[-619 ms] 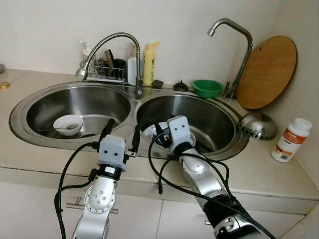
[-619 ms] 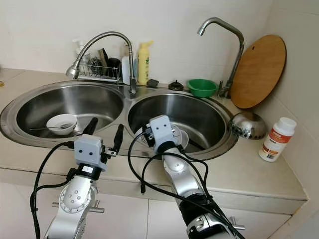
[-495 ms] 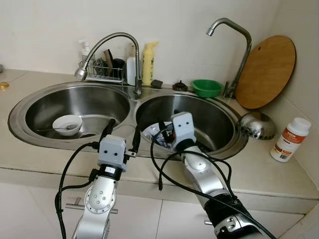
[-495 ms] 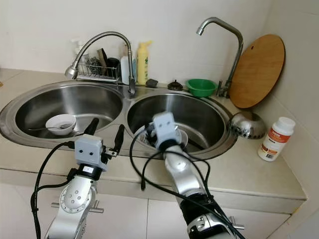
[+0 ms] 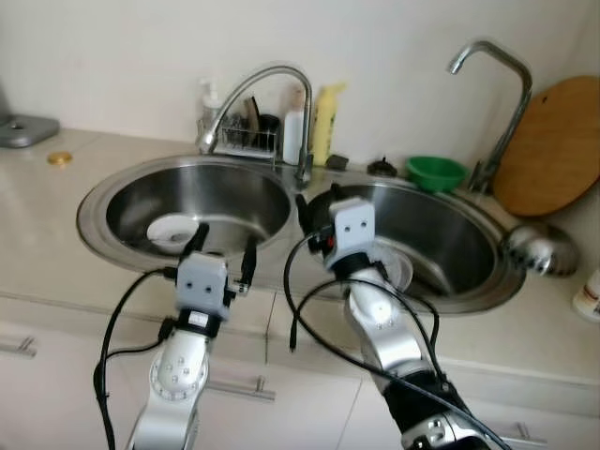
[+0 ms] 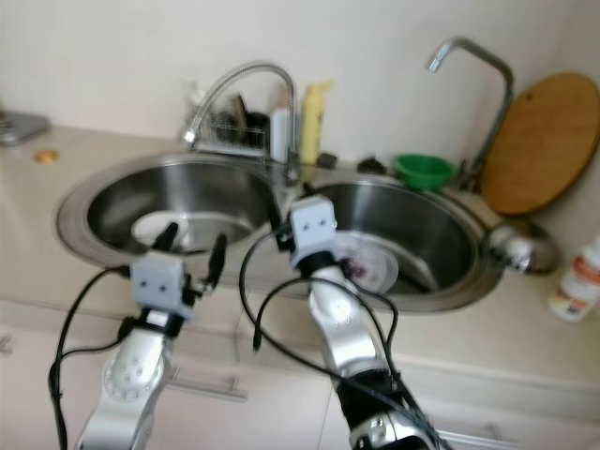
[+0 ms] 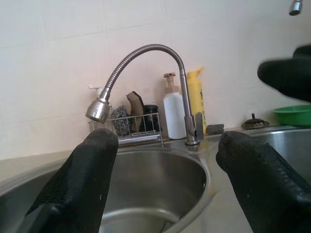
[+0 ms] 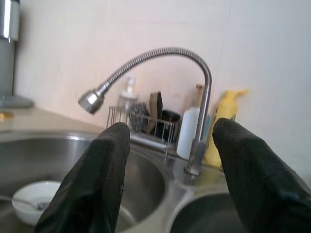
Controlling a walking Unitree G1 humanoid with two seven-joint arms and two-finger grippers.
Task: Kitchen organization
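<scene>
**Both grippers empty at the double sink**

Left gripper (image 5: 222,253): fingers spread wide, nothing between them, held over the front rim of the left basin (image 5: 122,187). Right gripper (image 8: 170,160): fingers wide apart, empty, raised near the divider between the basins, facing the gooseneck faucet (image 8: 160,56). White bowl (image 8: 30,208) with a spoon sits on the left basin floor. A white plate (image 6: 370,267) lies in the right basin (image 5: 469,244). Wire rack (image 7: 133,127), white pump bottle (image 7: 173,114) and yellow bottle (image 7: 197,99) stand behind the faucet. Green bowl (image 5: 435,172) and wooden cutting board (image 5: 553,145) at the back right.
</scene>
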